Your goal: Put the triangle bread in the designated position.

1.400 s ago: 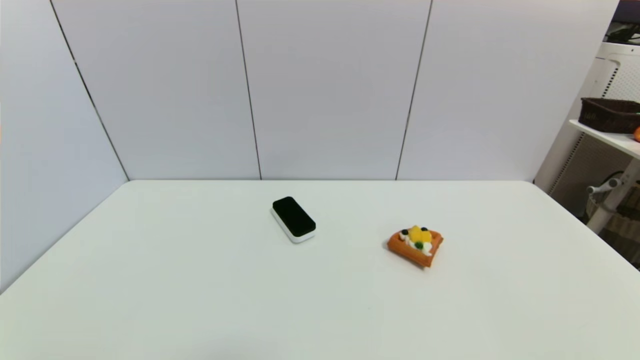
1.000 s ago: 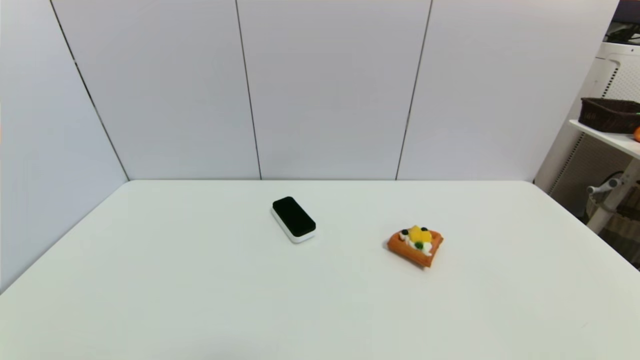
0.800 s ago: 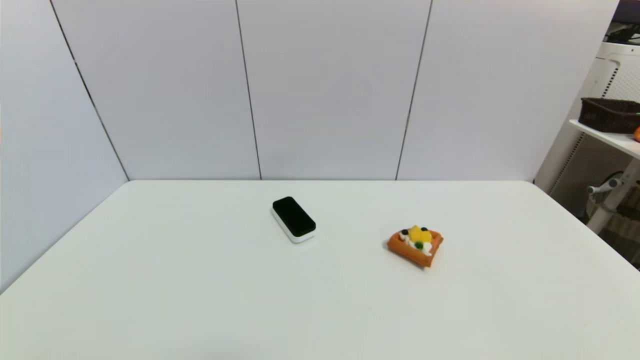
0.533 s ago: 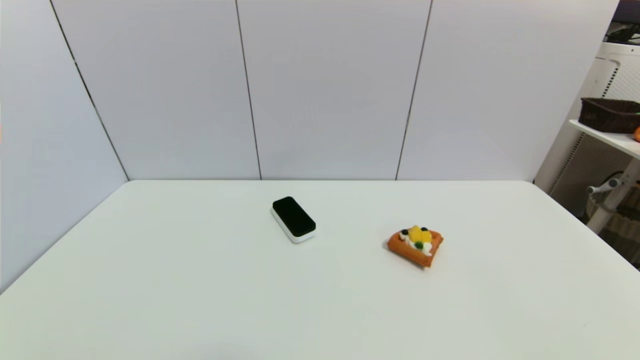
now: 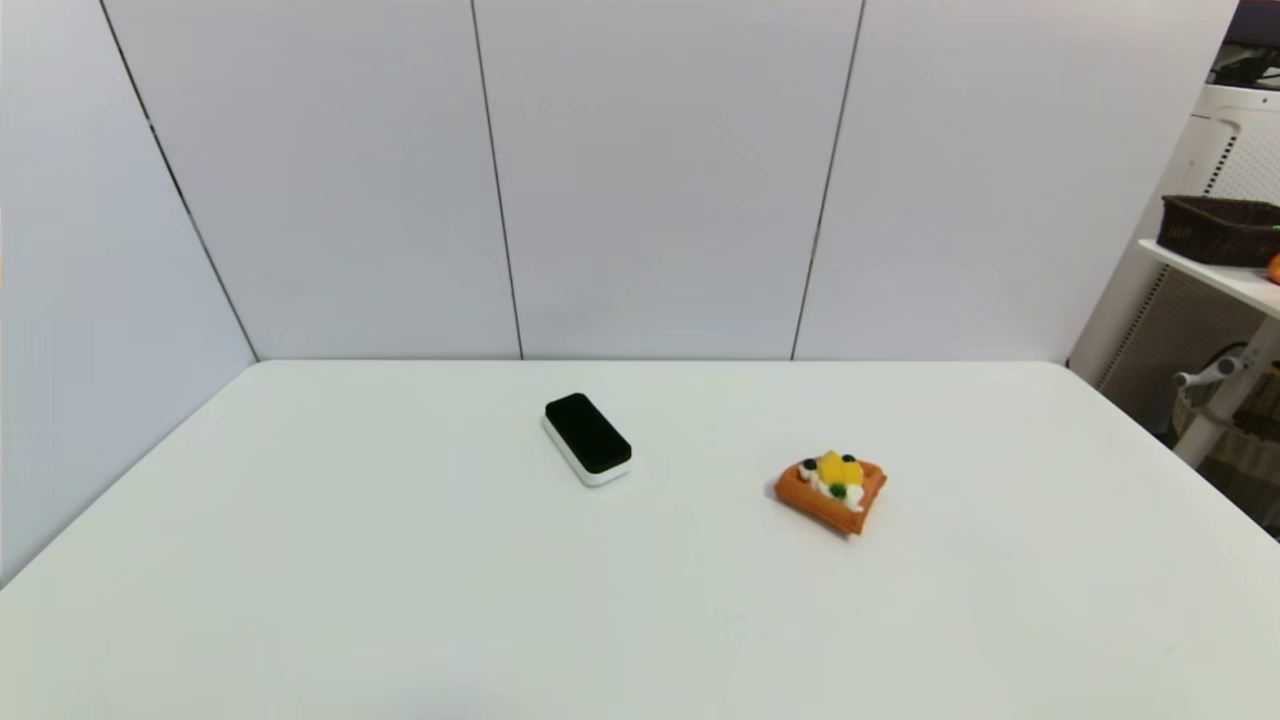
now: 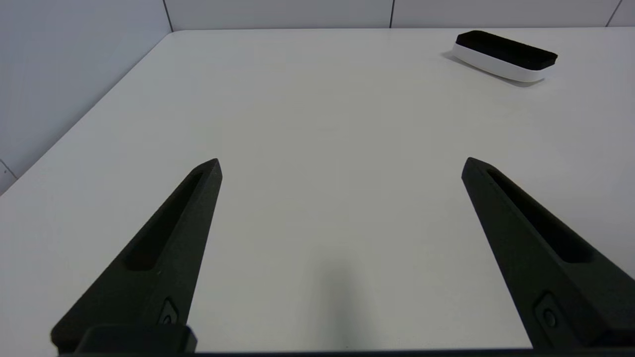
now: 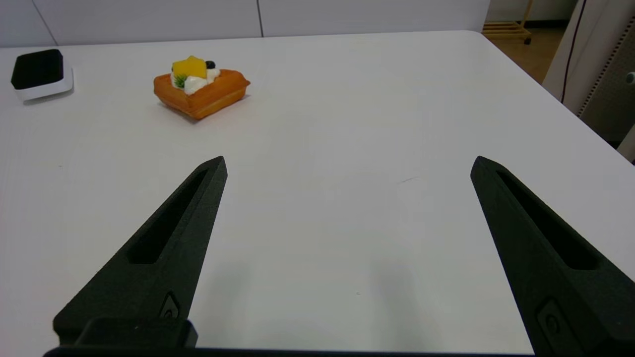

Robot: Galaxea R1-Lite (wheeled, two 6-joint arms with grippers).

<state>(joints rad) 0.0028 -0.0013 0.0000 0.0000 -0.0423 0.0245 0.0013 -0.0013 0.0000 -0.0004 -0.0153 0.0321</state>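
From the head view, the white table fills the lower half, with pale wall panels behind it. The triangle bread lies flat on the tabletop, right of centre, its orange-brown waffle base carrying yellow fruit chunks, white cream, dark berries and a green bit. To its left and slightly farther back sits a black-topped white block, well apart from the bread. Neither arm shows here. At the far right edge a shelf holds a dark basket.

In the left wrist view, the left gripper hangs low over bare table with its two black fingers spread wide and nothing between them. The black-topped white block rests on the table well beyond the fingertips, off toward the robot's right. The bread is out of this view.

In the right wrist view, the right gripper likewise sits over bare table, fingers splayed wide and empty. The triangle bread lies well ahead of the fingertips, toward the robot's left, untouched, its cream and yellow fruit facing up. The black-topped white block sits farther left still, apart from the bread. The table's right edge shows close by, with floor beyond it
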